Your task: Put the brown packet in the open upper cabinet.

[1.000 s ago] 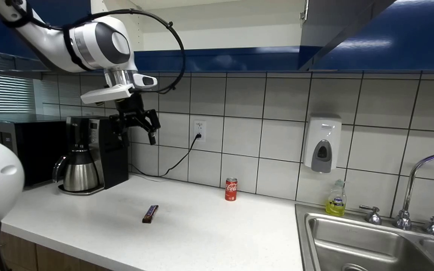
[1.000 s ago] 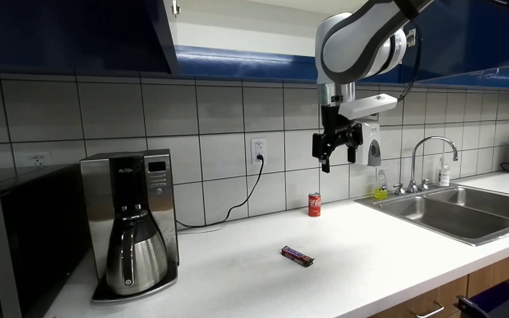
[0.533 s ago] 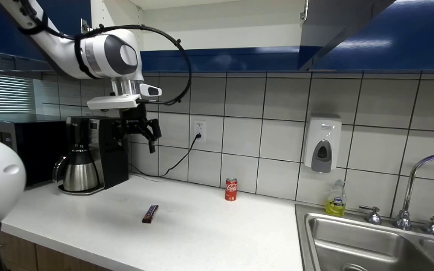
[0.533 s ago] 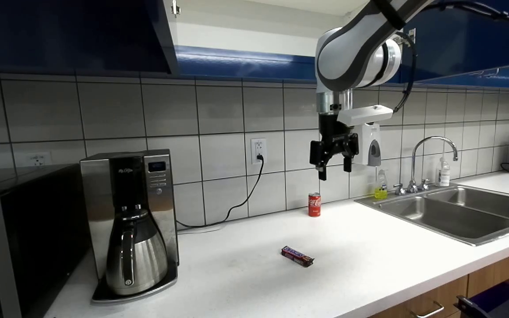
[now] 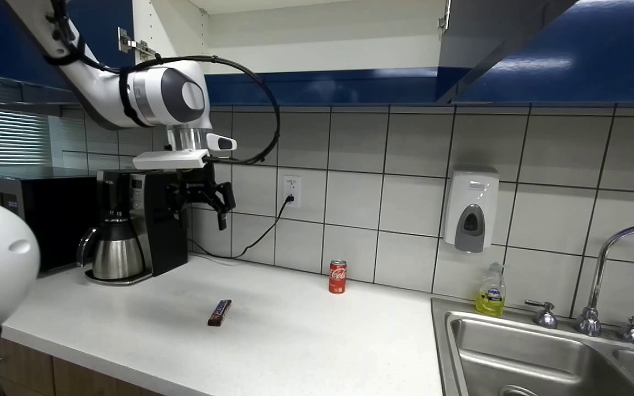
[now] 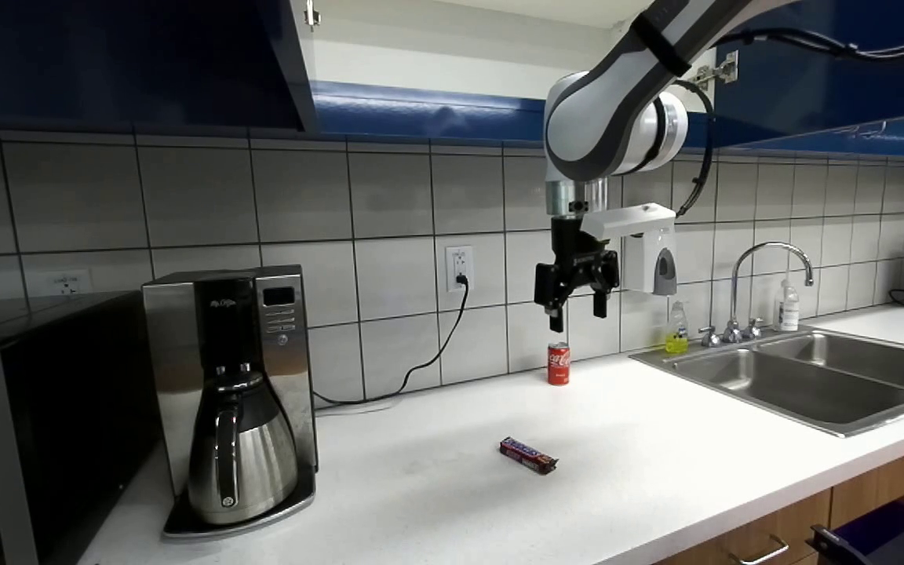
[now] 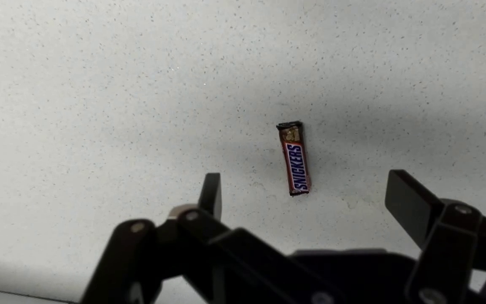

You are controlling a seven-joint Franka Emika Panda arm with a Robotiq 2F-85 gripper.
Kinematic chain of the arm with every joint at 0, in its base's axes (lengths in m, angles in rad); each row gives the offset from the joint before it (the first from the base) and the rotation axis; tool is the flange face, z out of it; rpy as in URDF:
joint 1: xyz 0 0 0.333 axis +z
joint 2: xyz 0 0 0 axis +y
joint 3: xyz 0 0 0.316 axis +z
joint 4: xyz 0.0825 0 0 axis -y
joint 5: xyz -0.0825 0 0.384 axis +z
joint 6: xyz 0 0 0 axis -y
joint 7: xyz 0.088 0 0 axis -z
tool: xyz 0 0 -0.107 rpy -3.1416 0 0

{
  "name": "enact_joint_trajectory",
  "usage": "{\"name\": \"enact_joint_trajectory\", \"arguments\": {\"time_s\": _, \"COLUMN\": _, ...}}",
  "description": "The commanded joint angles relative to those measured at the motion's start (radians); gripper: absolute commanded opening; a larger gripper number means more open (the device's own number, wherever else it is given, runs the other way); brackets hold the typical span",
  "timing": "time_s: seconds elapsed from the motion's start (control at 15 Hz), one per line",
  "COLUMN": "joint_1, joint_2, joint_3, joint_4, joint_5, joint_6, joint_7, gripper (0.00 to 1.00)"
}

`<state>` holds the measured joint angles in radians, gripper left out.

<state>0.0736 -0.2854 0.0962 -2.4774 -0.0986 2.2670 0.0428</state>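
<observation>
The brown packet, a Snickers bar, lies flat on the white counter in both exterior views. In the wrist view the packet runs nearly upright, ahead of and between the fingertips. My gripper is open and empty, its two fingers wide apart. It also shows in both exterior views, pointing down, well above the counter and apart from the packet. The open upper cabinet shows a white interior over a blue lower edge. Part of its opening is behind the arm.
A red can stands near the tiled wall. A coffee maker and a microwave stand at one end of the counter. A steel sink is at the other. Open cabinet doors stick out beside the opening.
My gripper and arm have come down toward the counter, with a slight sideways shift. More of the cabinet's side wall and hinge shows. The packet has not moved.
</observation>
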Motion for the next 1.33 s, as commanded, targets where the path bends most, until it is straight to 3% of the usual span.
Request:
{"name": "enact_joint_trajectory", "arguments": {"time_s": 0.0, "joint_1": 0.000, "joint_2": 0.077, "joint_3": 0.020, "joint_4": 0.046, "joint_5": -0.026, "joint_6": 0.018, "joint_7": 0.038, "gripper": 1.00}}
{"name": "enact_joint_trajectory", "arguments": {"time_s": 0.07, "joint_1": 0.005, "joint_2": 0.035, "joint_3": 0.004, "joint_4": 0.014, "joint_5": -0.003, "joint_6": 0.009, "joint_7": 0.005, "gripper": 1.00}}
{"name": "enact_joint_trajectory", "arguments": {"time_s": 0.67, "joint_1": 0.005, "joint_2": 0.050, "joint_3": 0.004, "joint_4": 0.017, "joint_5": -0.004, "joint_6": 0.011, "joint_7": 0.006, "gripper": 1.00}}
{"name": "enact_joint_trajectory", "arguments": {"time_s": 1.27, "joint_1": 0.004, "joint_2": 0.214, "joint_3": -0.002, "joint_4": 0.070, "joint_5": 0.001, "joint_6": 0.085, "joint_7": -0.005, "gripper": 1.00}}
